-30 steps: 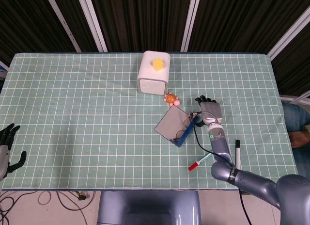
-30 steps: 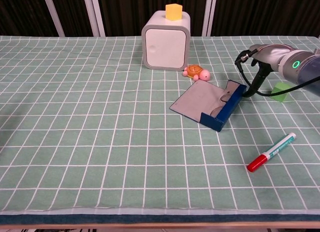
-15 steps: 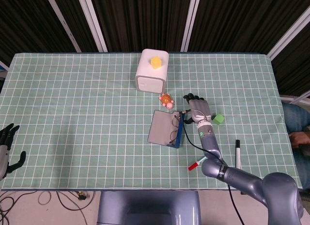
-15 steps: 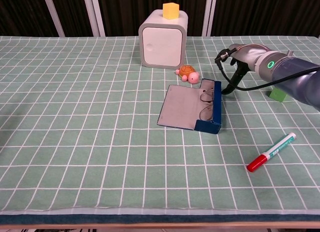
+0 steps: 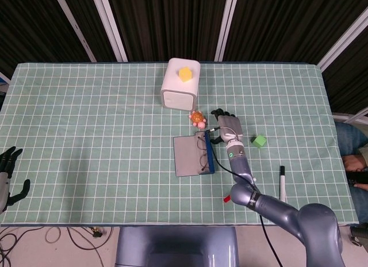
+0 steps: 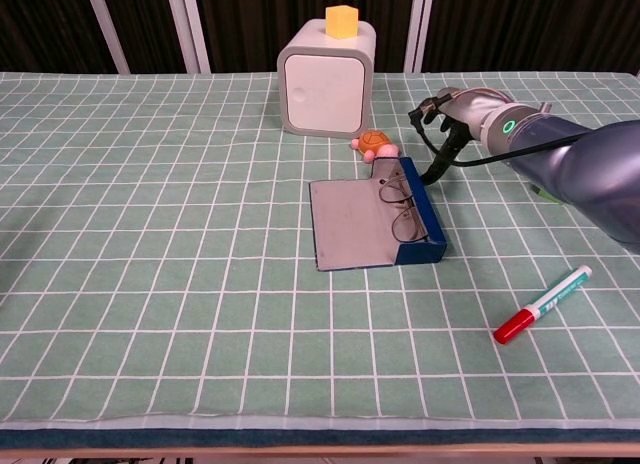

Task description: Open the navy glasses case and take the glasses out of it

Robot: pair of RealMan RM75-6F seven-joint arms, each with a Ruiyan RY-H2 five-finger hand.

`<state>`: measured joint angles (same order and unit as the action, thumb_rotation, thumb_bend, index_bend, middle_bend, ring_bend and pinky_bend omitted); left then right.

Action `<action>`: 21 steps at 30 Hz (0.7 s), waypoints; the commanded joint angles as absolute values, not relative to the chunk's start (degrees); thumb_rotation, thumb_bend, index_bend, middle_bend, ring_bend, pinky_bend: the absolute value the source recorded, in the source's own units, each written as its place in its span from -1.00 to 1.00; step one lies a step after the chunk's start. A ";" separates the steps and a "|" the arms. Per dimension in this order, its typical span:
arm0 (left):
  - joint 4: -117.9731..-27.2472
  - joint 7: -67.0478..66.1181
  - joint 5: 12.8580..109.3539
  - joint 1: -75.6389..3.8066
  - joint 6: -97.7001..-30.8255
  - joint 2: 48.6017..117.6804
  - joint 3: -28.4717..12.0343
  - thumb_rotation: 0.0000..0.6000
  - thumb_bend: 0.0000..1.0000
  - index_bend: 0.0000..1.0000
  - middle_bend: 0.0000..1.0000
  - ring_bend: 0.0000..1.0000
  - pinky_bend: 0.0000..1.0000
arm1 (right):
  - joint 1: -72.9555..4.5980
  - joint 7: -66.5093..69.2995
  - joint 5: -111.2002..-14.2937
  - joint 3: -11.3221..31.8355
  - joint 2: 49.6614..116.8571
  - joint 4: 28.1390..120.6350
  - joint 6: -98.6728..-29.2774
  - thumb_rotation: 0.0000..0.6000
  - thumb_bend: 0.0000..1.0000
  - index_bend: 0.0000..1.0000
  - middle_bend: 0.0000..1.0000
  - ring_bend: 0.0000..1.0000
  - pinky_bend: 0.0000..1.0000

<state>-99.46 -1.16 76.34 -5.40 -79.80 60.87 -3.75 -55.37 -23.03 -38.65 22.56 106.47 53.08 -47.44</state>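
At the table's far left edge, the left hand (image 5: 8, 175) hovers with fingers spread, holding nothing. Near the middle, the navy glasses case (image 6: 375, 225) lies open on the green checked cloth (image 5: 98, 123), the glasses (image 6: 402, 210) still inside against its blue wall (a toy turtle (image 6: 374, 143) sits just behind). The right hand (image 5: 226, 129) is at the case's far corner; it grips nothing.
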 commanded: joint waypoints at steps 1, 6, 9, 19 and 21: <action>-99.43 -1.11 76.33 -5.41 -79.74 60.86 -3.74 1.00 -0.12 -0.90 -1.00 -1.00 -1.00 | -55.77 -22.66 -39.36 22.75 107.19 52.26 -47.63 1.00 -0.77 -0.59 -0.66 -0.62 -0.54; -99.44 -0.82 76.32 -5.38 -79.68 60.75 -3.73 1.00 -0.12 -0.90 -1.00 -1.00 -1.00 | -55.11 -22.20 -40.86 22.80 106.47 53.46 -49.35 1.00 -0.77 -0.59 -0.66 -0.62 -0.54; -99.48 -0.82 76.30 -5.39 -79.67 60.73 -3.74 1.00 -0.12 -0.90 -1.00 -1.00 -1.00 | -53.83 -22.63 -41.64 22.38 104.61 56.14 -50.85 1.00 -0.77 -0.59 -0.66 -0.62 -0.54; -99.67 -1.36 76.15 -5.49 -79.53 60.97 -3.75 1.00 -0.12 -0.90 -1.00 -1.00 -1.00 | -47.66 -26.20 -43.88 18.69 90.67 77.36 -53.30 1.00 -0.63 -0.66 -0.74 -0.63 -0.54; -99.71 -1.46 76.13 -5.51 -79.51 61.04 -3.75 1.00 -0.12 -0.90 -1.00 -1.00 -1.00 | -46.76 -27.26 -45.88 16.96 87.56 81.50 -53.39 1.00 -0.56 -0.66 -0.76 -0.64 -0.54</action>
<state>-99.71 -1.45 76.14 -5.51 -79.52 61.03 -3.75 -49.23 -25.30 -43.26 19.78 93.40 74.47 -53.14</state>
